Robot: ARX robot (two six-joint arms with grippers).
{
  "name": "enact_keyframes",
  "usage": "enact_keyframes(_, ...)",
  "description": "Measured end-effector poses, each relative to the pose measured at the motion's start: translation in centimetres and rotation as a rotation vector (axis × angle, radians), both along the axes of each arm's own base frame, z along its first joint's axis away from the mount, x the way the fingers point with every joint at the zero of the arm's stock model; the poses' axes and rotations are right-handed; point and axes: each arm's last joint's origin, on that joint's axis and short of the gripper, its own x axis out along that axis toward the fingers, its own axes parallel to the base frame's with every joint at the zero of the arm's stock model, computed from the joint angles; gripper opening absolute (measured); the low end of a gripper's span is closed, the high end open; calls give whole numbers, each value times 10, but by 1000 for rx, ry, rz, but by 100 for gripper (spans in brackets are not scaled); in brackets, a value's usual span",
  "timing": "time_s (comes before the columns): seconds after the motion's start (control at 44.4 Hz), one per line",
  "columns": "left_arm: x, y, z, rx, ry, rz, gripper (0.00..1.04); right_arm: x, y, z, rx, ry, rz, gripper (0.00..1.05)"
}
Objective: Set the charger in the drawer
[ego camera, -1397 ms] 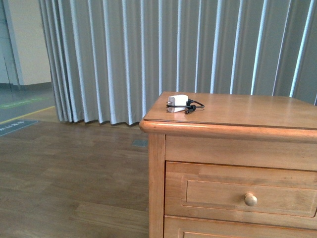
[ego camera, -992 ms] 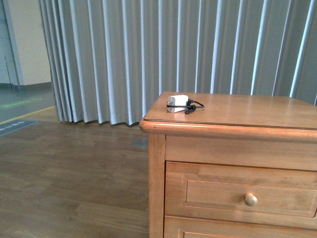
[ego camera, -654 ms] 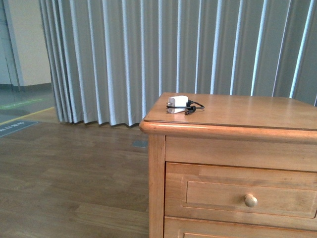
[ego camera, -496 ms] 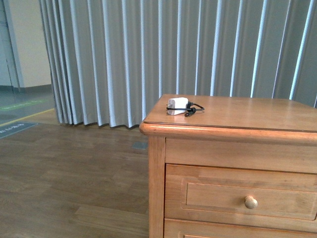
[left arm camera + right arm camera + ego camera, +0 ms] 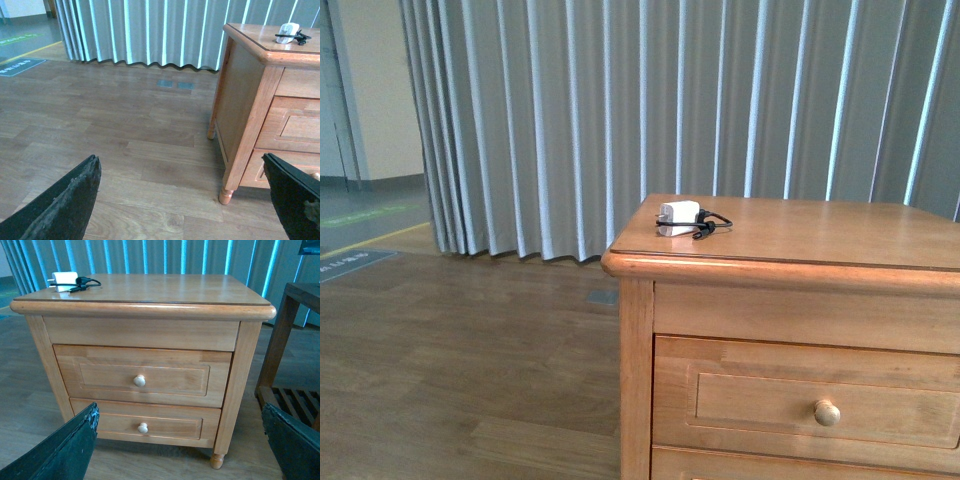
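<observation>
Both spread wide, empty: left end effector (image 5: 178, 160), right end effector (image 5: 179, 410). Charger (image 5: 680, 216) lies on cabinet (image 5: 820, 235), above and ahead of both, cable end toward right arm. Drawer (image 5: 142, 375) shut, squarely facing right end effector; I judge right nearer.

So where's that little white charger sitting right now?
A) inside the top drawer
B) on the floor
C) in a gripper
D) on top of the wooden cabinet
D: the charger lies on the cabinet top near a corner, and the drawer below is shut.
</observation>
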Motion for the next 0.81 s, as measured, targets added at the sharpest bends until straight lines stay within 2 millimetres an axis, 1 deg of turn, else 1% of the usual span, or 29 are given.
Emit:
enact_keyframes(0.045, 0, 0, 0, 0, 0, 0, 99, 0, 0, 0, -2, -1, 5, 96)
enact_keyframes(0.158, 0, 0, 0, 0, 0, -1, 99, 2, 2, 4, -85, -47, 187, 96)
enact_keyframes(0.203, 0, 0, 0, 0, 0, -1, 99, 4, 4, 5, -103, -50, 222, 96)
enact_keyframes(0.315, 0, 0, 0, 0, 0, 0, 99, 11, 10, 3, -124, -26, 229, 96)
enact_keyframes(0.451, 0, 0, 0, 0, 0, 0, 99, 26, 17, 1, -136, 3, 217, 96)
enact_keyframes(0.518, 0, 0, 0, 0, 0, 0, 99, 37, 23, -2, -148, 20, 218, 96)
enact_keyframes(0.631, 0, 0, 0, 0, 0, 0, 99, 65, 34, -2, -167, 34, 204, 96)
enact_keyframes(0.721, 0, 0, 0, 0, 0, 0, 99, 83, 41, -3, -178, 41, 200, 96)
enact_keyframes(0.811, 0, 0, 0, 0, 0, 0, 99, 114, 53, -14, -199, 82, 200, 96)
